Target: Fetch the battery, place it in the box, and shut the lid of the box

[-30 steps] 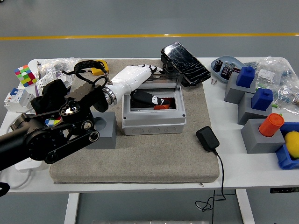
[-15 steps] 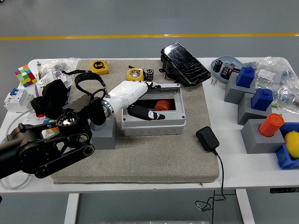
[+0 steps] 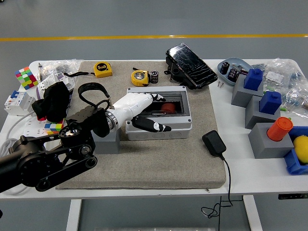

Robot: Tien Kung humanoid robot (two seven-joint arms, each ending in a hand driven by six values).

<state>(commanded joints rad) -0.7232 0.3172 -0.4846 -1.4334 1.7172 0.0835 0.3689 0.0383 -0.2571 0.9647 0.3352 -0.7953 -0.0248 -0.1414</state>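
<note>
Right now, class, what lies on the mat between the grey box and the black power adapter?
In the head view, nothing: bare grey mat separates the grey box from the black power adapter.

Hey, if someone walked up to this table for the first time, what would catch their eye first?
Probably the white left hand on its bulky black arm, reaching from the left over the grey box at the middle of the mat, where something red-orange lies inside. Next, the bright pieces: the orange cylinder on a grey block at right and the colourful cube at the far left.
</note>
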